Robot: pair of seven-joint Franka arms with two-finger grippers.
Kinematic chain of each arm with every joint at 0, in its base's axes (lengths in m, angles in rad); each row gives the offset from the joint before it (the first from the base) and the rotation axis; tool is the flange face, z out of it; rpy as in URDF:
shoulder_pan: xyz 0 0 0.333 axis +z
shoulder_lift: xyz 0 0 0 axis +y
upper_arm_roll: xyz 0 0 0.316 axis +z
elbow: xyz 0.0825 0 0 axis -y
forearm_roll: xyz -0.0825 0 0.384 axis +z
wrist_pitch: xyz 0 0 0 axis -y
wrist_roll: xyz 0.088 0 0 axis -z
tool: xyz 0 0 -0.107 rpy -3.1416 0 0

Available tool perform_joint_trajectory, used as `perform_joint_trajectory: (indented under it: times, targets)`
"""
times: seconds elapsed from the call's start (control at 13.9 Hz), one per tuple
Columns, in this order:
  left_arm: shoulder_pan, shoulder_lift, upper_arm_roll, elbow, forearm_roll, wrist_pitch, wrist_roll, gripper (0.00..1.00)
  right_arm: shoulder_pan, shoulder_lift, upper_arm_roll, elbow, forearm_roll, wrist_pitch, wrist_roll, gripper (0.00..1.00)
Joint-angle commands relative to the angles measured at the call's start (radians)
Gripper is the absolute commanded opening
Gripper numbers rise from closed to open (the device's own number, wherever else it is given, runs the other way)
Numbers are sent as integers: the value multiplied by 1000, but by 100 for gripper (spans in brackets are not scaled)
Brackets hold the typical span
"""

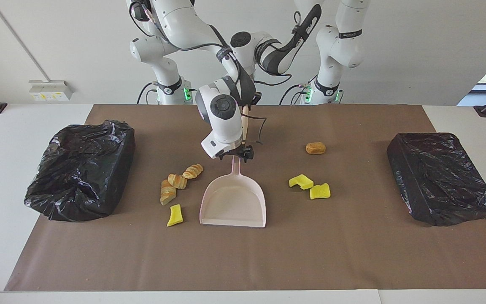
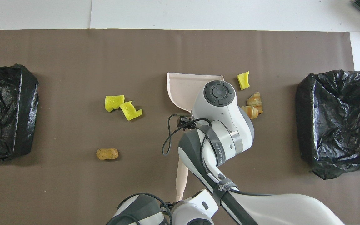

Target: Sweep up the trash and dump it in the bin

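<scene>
My left fingers (image 1: 249, 100) pinch the brush handle (image 2: 180, 178) near my bases, right fingers (image 1: 238, 155) spread wide over the dustpan (image 1: 233, 202) handle to steady it; trash pieces (image 1: 177, 181) lie scattered on the surface beside it.

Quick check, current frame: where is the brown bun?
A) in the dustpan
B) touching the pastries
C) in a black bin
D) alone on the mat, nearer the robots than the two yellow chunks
D: the bun lies by itself on the mat, nearer the robots than the two yellow chunks; the dustpan holds nothing.
</scene>
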Motion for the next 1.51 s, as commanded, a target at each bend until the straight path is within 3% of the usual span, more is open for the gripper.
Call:
perform_joint_trajectory:
  times: [0.0, 0.07, 0.14, 0.36, 0.58, 0.86, 1.01, 1.08, 1.22, 1.44]
  targets:
    - [56, -95, -3, -8, 68, -171, -23, 0, -5, -26, 3, -25, 6, -9, 1, 50]
    - [95, -117, -7, -8, 73, -221, -24, 0, -13, -25, 4, -25, 11, -12, -7, 3]
    - [138, -144, -4, -9, 76, -277, -24, 0, -13, -25, 4, -23, 17, -12, -7, 0]
    - [241, -214, -7, -15, 93, -389, -26, 0, -13, -57, 3, -6, 0, -18, -42, 0]
    - [315, -231, -7, -54, 93, -392, -146, 0, -13, -127, 1, -10, -35, -5, -73, 0]
    - [372, -257, -8, -118, 88, -325, -355, 0, -14, -233, 0, -48, -66, -129, -437, 0]
    - [378, -250, -8, -166, 70, -261, -443, 0, -11, -279, 3, -106, -128, -122, -571, 0]
    - [381, -247, -7, -187, 47, -222, -454, 0, -11, -292, 3, -140, -136, -110, -737, 0]
    - [451, -240, -7, -200, 13, -197, -446, 0, -45, -292, 1, -180, -136, -61, -1073, 0]
    - [494, -204, -7, -206, 2, -152, -403, 0, -36, -254, 3, -184, -191, -1, -1160, 0]
